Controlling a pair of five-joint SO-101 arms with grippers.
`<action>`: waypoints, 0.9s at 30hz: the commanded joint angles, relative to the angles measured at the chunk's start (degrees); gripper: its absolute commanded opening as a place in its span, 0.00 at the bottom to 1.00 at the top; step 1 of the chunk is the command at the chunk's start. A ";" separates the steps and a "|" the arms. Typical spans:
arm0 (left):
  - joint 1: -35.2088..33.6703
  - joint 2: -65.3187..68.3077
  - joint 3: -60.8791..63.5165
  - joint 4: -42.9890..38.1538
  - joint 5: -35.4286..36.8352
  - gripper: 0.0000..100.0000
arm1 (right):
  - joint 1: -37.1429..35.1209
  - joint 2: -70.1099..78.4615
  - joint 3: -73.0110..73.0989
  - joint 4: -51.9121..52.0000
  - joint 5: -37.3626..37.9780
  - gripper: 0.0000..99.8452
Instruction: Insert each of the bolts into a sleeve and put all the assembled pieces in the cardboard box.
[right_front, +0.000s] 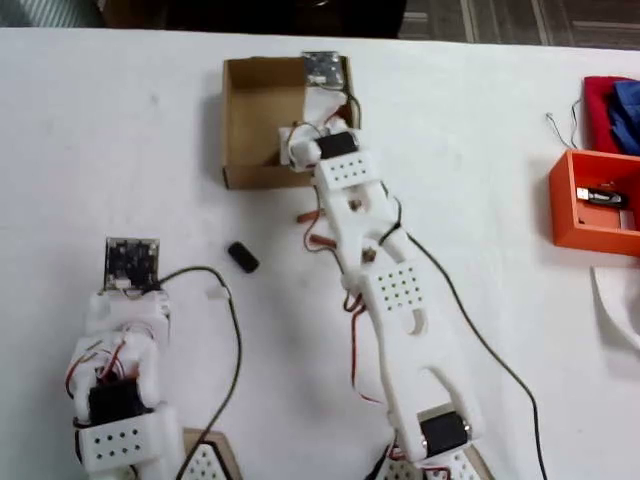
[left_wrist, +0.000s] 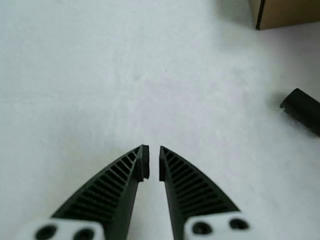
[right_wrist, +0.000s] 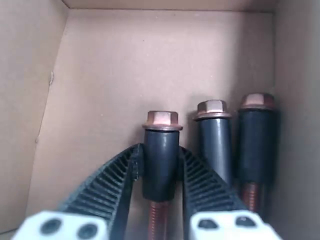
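1. Where the white desk (right_front: 120, 130) runs bare past the cardboard box (right_front: 260, 110) on the left arm's side, there is wide open room. An orange tray (right_front: 585, 228) sits near the opposite edge, well apart from the box.
2. A loose black sleeve (right_front: 242, 257) lies on the desk between the left arm and the box, touching neither.
3. The left end effector (left_wrist: 151, 162) hangs over bare desk, clenched to a thin slit and holding nothing.
4. The right end effector (right_wrist: 160, 162) is inside the box, grasping a bolt-in-sleeve piece (right_wrist: 161, 132) by its black sleeve.
5. A second assembled piece (right_wrist: 215, 140) and a third assembled piece (right_wrist: 256, 135) rest side by side just beside it, the third against the box wall.
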 joint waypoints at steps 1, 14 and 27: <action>0.44 0.44 1.45 0.35 0.26 0.06 | 0.13 -0.57 -1.93 -0.92 -0.62 0.05; 0.44 0.44 1.45 0.35 0.26 0.06 | 0.40 -0.48 -1.93 -0.66 -0.62 0.14; 0.44 0.44 1.45 0.35 0.26 0.06 | 1.19 -0.75 -14.07 3.56 -0.62 0.12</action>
